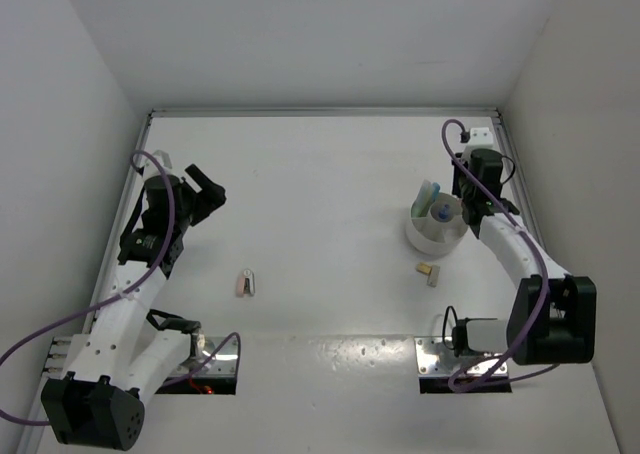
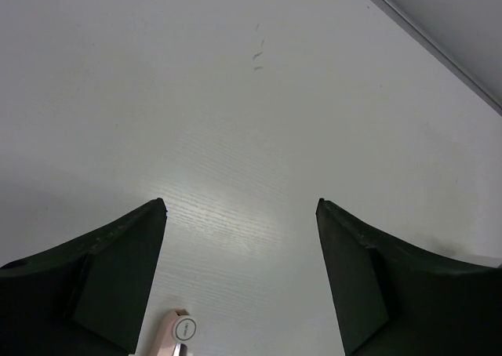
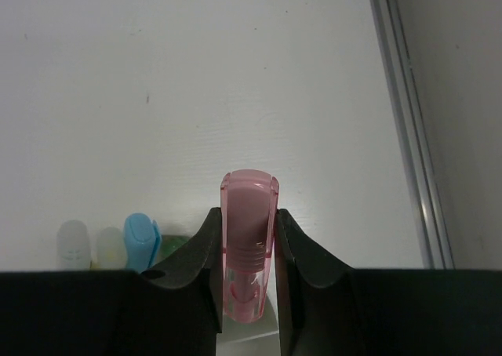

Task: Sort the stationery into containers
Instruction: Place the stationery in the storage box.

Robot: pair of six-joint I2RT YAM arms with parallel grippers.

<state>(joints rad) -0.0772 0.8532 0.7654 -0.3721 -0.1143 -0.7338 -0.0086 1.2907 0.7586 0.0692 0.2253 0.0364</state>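
Right claw (image 3: 248, 219) is clasping a translucent pink stick (image 3: 249, 195) above the round white divided tub (image 1: 428, 244) at two o'clock; left claw (image 2: 241, 207) is hovering released at nine.

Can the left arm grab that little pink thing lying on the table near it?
Probably yes. The left arm's fingers are open and empty, the pink piece lies alone on the table close by, and nothing stands between them.

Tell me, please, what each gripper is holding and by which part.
The right gripper clamps a pink stick across its sides, its rounded end poking out beyond the jaws. The left gripper is open and holds nothing.
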